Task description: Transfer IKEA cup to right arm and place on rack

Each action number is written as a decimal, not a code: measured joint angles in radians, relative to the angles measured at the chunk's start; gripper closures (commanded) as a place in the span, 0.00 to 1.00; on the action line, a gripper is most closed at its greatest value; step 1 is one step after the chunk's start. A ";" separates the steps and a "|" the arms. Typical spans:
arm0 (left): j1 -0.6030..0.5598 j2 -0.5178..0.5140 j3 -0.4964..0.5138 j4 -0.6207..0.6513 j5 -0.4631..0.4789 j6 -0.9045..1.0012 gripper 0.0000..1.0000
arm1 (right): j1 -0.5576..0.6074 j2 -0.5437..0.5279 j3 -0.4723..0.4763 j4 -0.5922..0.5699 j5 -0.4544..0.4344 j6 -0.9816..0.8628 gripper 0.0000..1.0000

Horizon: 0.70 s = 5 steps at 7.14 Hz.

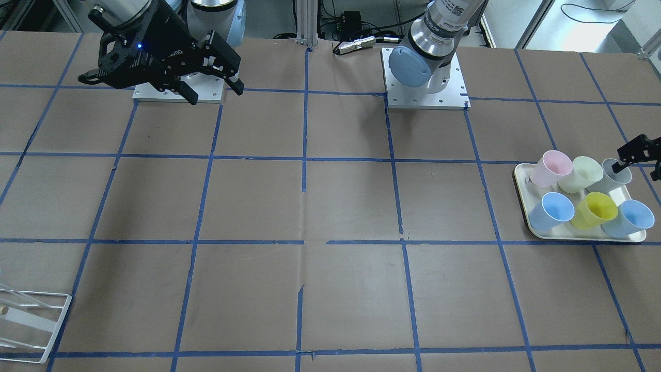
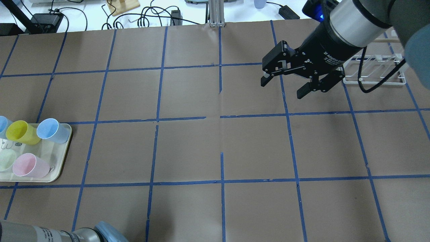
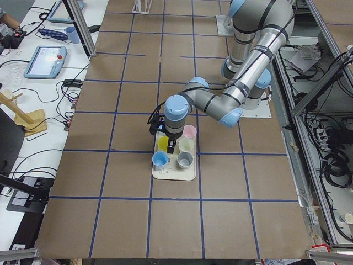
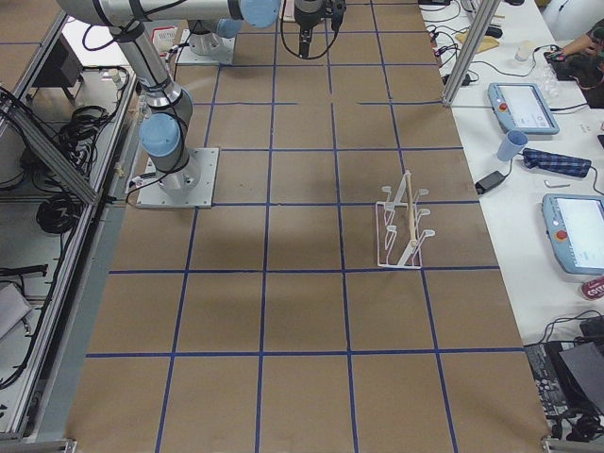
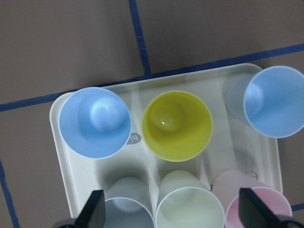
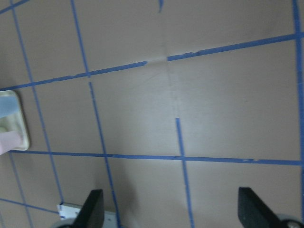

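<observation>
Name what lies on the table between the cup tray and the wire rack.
Nothing but bare brown paper crossed by blue tape lines, from tray to rack; the front-facing view shows it.

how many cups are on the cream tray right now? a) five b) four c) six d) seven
C: the tray holds six: a pink cup, a pale green cup, the grey-white IKEA cup, a yellow cup and two light blue cups.

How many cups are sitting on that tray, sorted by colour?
Blue cups: 2
Yellow cup: 1
Pink cup: 1
Pale green cup: 1
Grey-white cup: 1
Total: 6 cups
</observation>
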 measured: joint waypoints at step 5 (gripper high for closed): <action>0.060 -0.041 -0.022 0.080 -0.006 0.048 0.00 | -0.019 0.068 0.043 -0.046 0.514 -0.092 0.00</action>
